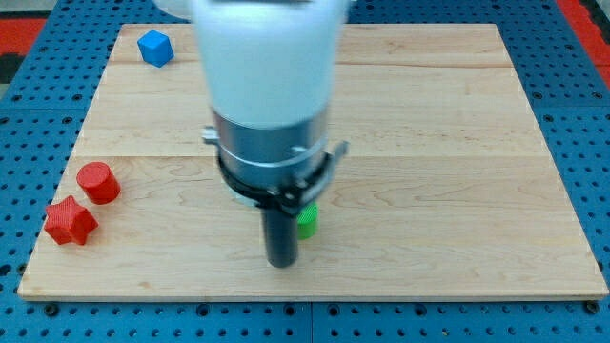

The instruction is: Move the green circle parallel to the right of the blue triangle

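Progress looked partial: your tip (280, 263), bare rod grasping nothing, touched the green block (307, 221) mid-tabletop (457, 143); the blue block (154, 47) sat well apart, top left.

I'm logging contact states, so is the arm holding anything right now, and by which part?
Nothing is held; there is no gripper. My tip stands just to the view's left of the green block, close against it; actual contact cannot be told.
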